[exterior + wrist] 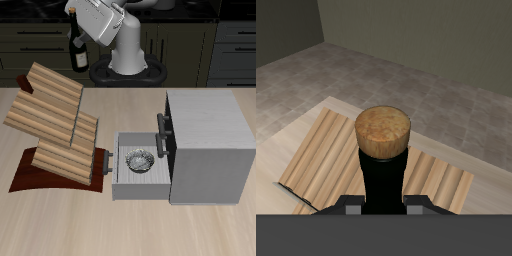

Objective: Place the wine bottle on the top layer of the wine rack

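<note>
The dark wine bottle (pixel 77 47) hangs in my gripper (pixel 82 38), high above the table near its back edge. In the wrist view I look down its black neck (pixel 383 180) to the cork-coloured cap (pixel 383 129), held between my fingers. The wine rack stands on a dark reddish-brown base (pixel 25 172); its top layer (pixel 45 100) is the uppermost slanted slab of ridged light wooden slats, below and in front of the bottle. The slats (pixel 316 160) also show beneath the bottle in the wrist view. The bottle does not touch the rack.
A grey cabinet (pixel 210 140) stands on the table beside the rack, its lower drawer (pixel 140 180) pulled open with a small metal bowl (pixel 138 159) inside. The robot's base (pixel 128 60) is at the back.
</note>
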Tool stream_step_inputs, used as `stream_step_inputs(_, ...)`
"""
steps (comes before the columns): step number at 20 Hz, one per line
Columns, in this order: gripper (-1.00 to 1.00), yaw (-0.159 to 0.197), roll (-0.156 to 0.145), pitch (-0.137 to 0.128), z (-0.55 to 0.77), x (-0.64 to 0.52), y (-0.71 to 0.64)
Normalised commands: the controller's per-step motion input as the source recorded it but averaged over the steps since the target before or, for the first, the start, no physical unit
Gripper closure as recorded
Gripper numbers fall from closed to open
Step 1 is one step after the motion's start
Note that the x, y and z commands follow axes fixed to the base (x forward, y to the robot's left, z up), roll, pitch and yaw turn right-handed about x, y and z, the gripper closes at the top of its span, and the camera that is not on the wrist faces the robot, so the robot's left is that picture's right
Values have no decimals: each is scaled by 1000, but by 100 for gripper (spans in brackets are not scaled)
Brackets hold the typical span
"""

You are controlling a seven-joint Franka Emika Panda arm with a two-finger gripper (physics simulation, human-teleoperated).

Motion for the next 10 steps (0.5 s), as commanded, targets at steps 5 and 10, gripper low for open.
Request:
stream_step_inputs(5,100,-141,-116,27,-239,-35,-367)
stream_step_inputs(10,100,-116,-107,34,-98,-40,-339)
